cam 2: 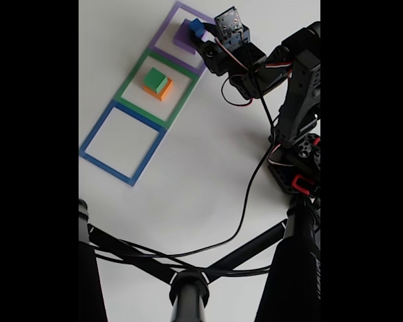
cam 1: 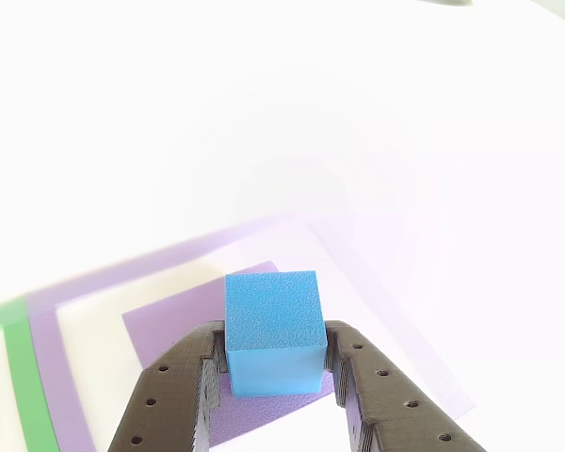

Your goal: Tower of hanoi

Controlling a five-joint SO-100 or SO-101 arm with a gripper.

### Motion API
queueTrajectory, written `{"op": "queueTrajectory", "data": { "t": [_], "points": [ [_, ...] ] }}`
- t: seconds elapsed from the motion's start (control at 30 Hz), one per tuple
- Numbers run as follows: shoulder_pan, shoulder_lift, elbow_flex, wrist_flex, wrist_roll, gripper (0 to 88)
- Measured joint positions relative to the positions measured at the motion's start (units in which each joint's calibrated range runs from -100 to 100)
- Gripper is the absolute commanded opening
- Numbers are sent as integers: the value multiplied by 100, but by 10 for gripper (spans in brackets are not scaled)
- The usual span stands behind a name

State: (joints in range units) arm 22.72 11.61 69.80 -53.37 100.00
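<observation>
In the other view, the gripper (cam 1: 275,372) enters from the bottom edge, its two dark fingers (cam 1: 174,395) clamped on the left and right faces of the blue cube (cam 1: 271,330). The cube sits at lower centre of the frame, squarely between the fingers, its top face slightly rotated against the frame edges; being a cube, it presents no long axis. Directly behind and below it lies the purple block (cam 1: 179,325), its flat top skewed diagonally, one corner pointing to the upper right. Whether the cube rests on that top or is held just above it cannot be determined. Around the block runs the purple square outline (cam 1: 47,358), and a green outline (cam 1: 24,386) borders it at the lower left edge. Beyond, the white table (cam 1: 358,113) is bare toward the top of the frame.

In the fixed view, a dark tripod (cam 2: 188,285) occupies the bottom. The blue square outline (cam 2: 122,142) lies at centre left. Further up, the green block (cam 2: 154,80) sits on the orange-yellow block (cam 2: 164,90) within the green outline. At the top, the arm (cam 2: 292,94) reaches in from the right edge to the purple outline.
</observation>
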Motion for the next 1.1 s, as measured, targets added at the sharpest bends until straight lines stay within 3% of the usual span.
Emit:
{"op": "queueTrajectory", "data": {
  "t": [0.27,0.47,0.8,1.1],
  "points": [
    [0,-236,104,185,0,54],
    [0,-1562,131,1509,0,52],
    [-82,-4458,-757,5995,0,52],
    [-352,-5412,-3438,10626,0,44]
  ]
}}
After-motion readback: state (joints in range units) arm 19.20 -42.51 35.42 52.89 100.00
